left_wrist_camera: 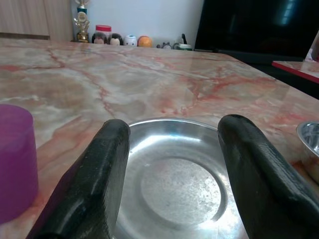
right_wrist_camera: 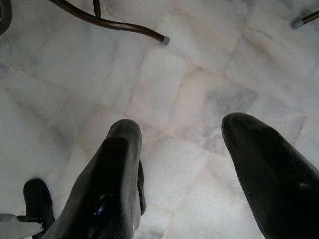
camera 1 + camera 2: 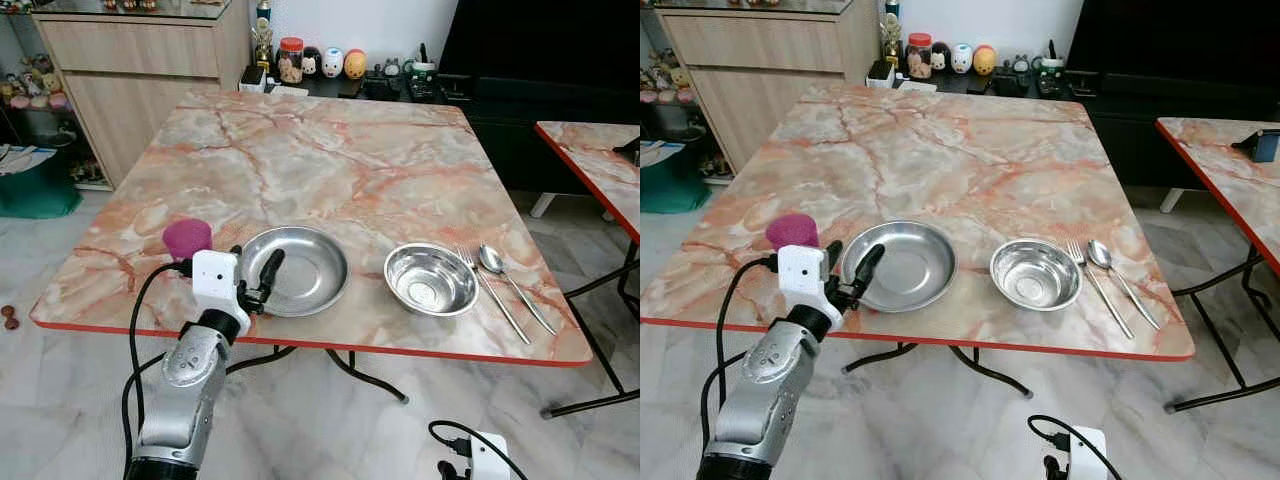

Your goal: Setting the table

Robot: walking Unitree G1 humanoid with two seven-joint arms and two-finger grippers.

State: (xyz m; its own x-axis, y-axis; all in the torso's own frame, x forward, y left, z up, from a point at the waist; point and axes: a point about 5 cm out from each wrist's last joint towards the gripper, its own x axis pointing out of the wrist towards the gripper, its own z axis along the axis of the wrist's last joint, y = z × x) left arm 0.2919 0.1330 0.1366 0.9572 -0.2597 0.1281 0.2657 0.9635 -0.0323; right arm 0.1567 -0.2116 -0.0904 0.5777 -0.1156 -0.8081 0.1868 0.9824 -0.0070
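Note:
On the marble table [image 3: 330, 150], a purple cup [image 3: 187, 238] stands near the front left. Right of it sit a shallow steel plate [image 3: 295, 270] and then a steel bowl [image 3: 431, 278]. A fork [image 3: 492, 293] and a spoon [image 3: 512, 284] lie side by side right of the bowl. My left gripper [image 3: 256, 254] is open at the table's near edge, between the cup and the plate. Its wrist view shows the plate [image 1: 179, 184] ahead between the fingers and the cup [image 1: 15, 159] beside one finger. My right gripper [image 2: 182, 124] hangs open over the floor.
A second marble table [image 3: 600, 160] stands to the right, with a gap between the two. Behind are a wooden cabinet [image 3: 130, 60] and a dark low unit with figurines [image 3: 330, 62]. A teal bin [image 3: 40, 185] sits on the floor at left. A dark table leg [image 2: 114, 22] crosses the tiles below.

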